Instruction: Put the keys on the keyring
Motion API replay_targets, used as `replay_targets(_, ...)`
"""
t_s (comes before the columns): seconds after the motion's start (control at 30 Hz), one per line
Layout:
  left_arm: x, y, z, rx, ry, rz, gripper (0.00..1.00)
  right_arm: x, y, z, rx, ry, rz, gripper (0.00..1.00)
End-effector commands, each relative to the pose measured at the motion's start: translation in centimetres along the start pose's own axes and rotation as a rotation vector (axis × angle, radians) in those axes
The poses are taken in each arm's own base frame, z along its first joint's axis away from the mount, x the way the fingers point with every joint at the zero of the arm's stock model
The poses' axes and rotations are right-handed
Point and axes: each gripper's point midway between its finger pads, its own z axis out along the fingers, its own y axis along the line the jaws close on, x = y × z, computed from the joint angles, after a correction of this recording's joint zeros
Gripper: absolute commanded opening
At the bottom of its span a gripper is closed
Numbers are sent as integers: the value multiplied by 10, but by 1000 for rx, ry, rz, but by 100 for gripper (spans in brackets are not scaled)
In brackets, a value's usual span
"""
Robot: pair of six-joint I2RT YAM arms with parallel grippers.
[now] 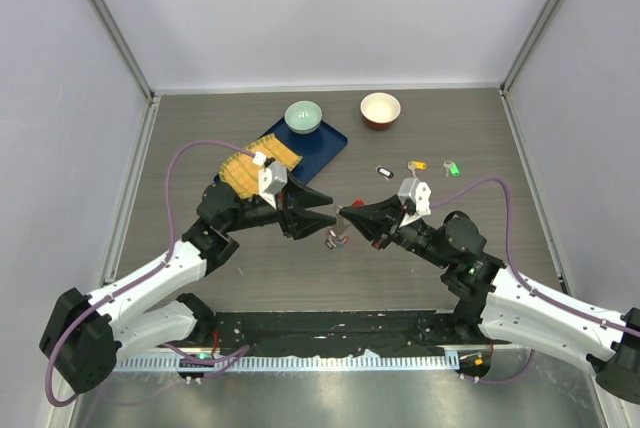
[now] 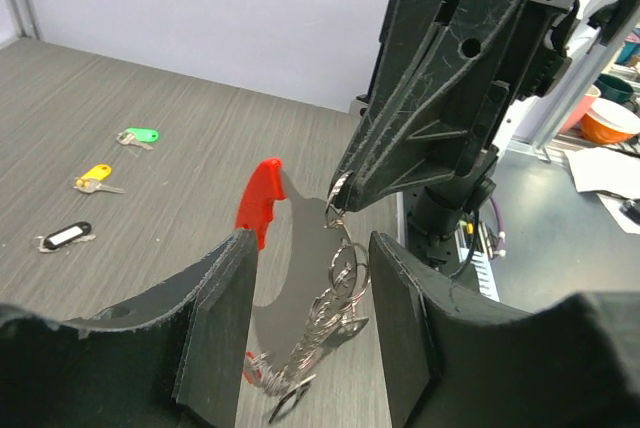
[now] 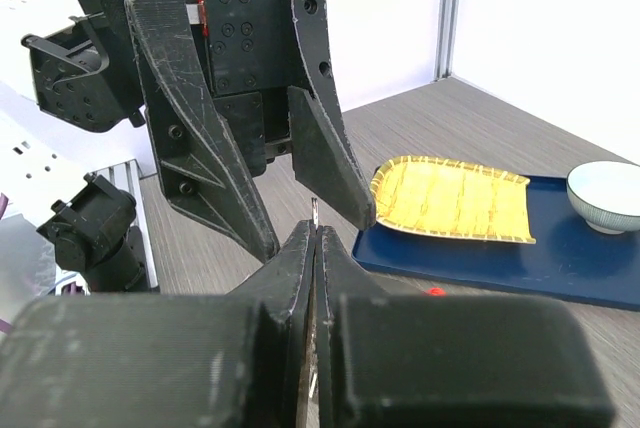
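Right jaws pinch keyring [image 2: 335,278]; black key's [image 2: 65,237] white label seems blank.

Shiny metal keyring [image 2: 335,298] with glossy red plastic; matt grey wood-grain table [image 2: 200,88].

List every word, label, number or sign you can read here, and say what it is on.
None can be read in any view.
Small silver key with black plastic head: the white insert on its head is too small to read, and may be blank.
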Motion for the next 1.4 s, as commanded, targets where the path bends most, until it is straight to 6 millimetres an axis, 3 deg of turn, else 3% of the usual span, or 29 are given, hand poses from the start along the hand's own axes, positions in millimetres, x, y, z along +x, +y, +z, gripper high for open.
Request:
replay_targets(0.0, -21, -13, 4, 78, -36, 30, 52, -48, 10, 5, -38, -129, -26, 1)
replay_targets(0.3, -32, -19, 6, 111, -92, 31, 49, -44, 13, 9, -63, -111, -20, 1)
replay_targets(0.63, -20, -18, 5, 115, -74, -16, 32, -46, 11, 11, -51, -115, -13, 1)
replay_targets(0.7, -15, -16, 4, 102, -59, -20, 32, -46, 11, 11, -50, -117, -13, 1)
replay_targets(0.8, -11, -13, 2, 78, -53, -25, 43, -47, 12, 11, -52, -118, -9, 1)
replay_targets(0.97, -9, -9, 1, 62, -54, -29, 41, -48, 13, 11, -55, -118, -8, 1)
replay_targets(1.07, -8, -9, 1, 63, -51, -33, 35, -47, 13, 11, -56, -115, -8, 1)
replay_targets(1.3, -5, -7, 0, 52, -44, -35, 1, -48, 11, 11, -43, -112, -5, 1)
replay_targets(1.37, -2, -5, -1, 38, -28, -35, 0, -46, 8, 10, -27, -94, -1, 1)
